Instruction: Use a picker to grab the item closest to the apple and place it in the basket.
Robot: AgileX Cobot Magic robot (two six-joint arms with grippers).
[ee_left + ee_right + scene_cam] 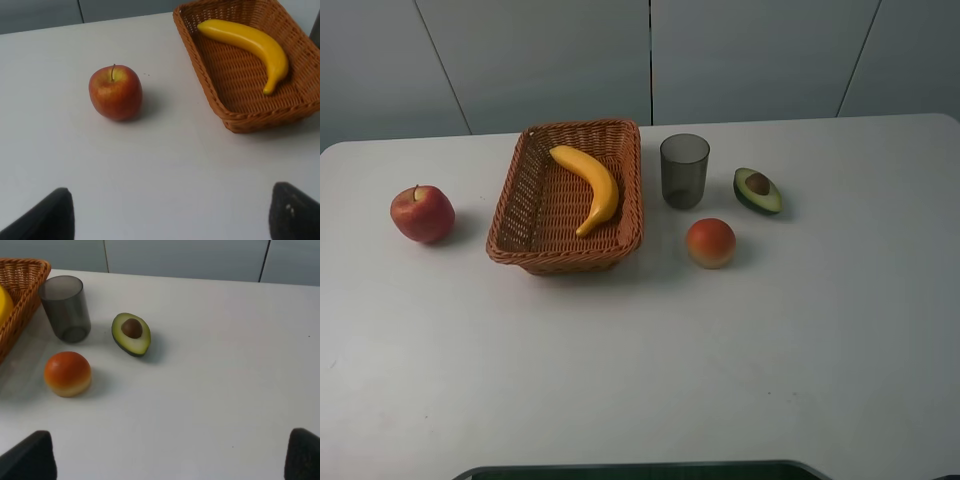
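A red apple (422, 213) (115, 92) sits on the white table at the left. To its right stands a woven wicker basket (515, 205) (240, 120) with a yellow banana (592, 183) (250, 42) lying inside it. My left gripper (170, 220) is open, its dark fingertips (50, 215) spread wide over bare table short of the apple. The right gripper (167, 460) is open too, its fingertips (305, 455) wide apart and holding nothing. Neither arm shows in the exterior high view.
Right of the basket stand a dark translucent cup (684, 170) (64, 307), a halved avocado (758, 190) (131, 333) and an orange-red peach-like fruit (711, 242) (67, 373). A dark edge (640, 470) runs along the table's front.
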